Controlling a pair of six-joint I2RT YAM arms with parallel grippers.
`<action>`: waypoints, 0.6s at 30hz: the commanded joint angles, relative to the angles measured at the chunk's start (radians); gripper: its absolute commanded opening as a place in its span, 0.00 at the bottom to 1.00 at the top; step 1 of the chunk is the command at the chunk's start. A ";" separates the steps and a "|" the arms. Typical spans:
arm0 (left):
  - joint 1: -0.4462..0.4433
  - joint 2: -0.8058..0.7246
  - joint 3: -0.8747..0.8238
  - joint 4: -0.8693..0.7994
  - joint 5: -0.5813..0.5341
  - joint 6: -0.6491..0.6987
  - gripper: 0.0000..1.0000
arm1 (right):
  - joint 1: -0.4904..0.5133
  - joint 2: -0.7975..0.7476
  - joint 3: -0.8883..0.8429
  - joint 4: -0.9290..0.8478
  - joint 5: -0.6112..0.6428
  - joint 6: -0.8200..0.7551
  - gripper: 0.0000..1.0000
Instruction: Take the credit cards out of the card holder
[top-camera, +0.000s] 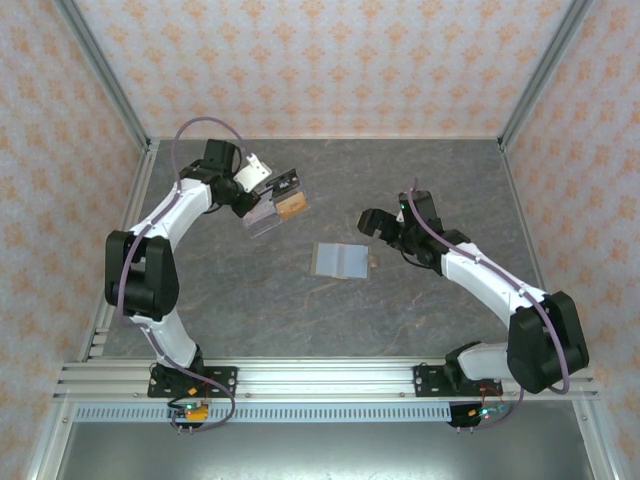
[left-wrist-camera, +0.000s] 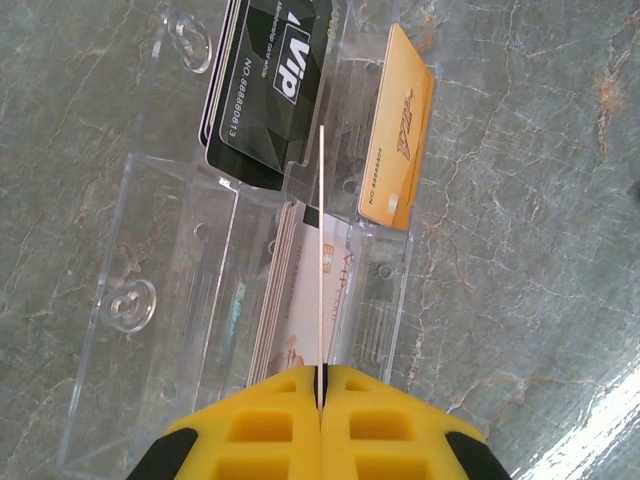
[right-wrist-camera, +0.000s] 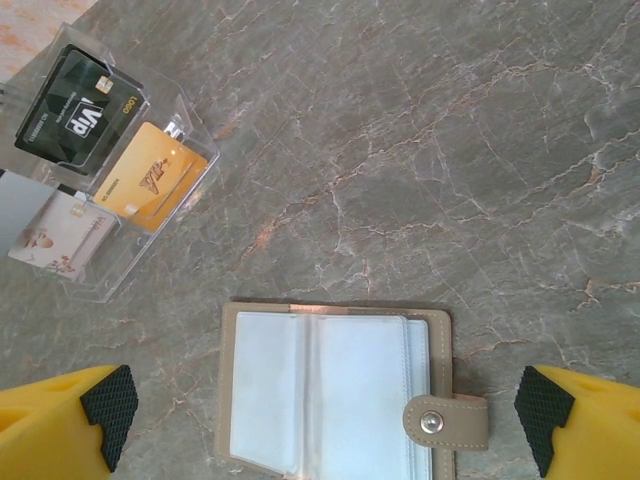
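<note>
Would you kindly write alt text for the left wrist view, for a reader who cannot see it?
The yellow left gripper is shut on a thin white card, seen edge-on against a clear plastic tray on the grey marbled table. The tray holds black VIP cards, a gold card and a stack of pale cards.

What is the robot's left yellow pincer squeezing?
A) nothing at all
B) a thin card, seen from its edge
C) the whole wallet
B: the left pincer is shut on a thin card, which it holds edge-on above the clear plastic tray.
</note>
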 joint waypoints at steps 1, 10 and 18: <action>0.014 0.018 0.038 -0.043 0.022 0.058 0.00 | -0.004 -0.029 0.043 0.019 -0.018 0.012 0.99; 0.046 0.049 0.037 -0.010 0.061 0.064 0.00 | -0.005 -0.029 0.044 0.028 -0.039 0.045 0.99; 0.049 0.054 0.030 0.024 0.049 0.080 0.05 | -0.004 -0.040 0.054 0.025 -0.037 0.039 0.99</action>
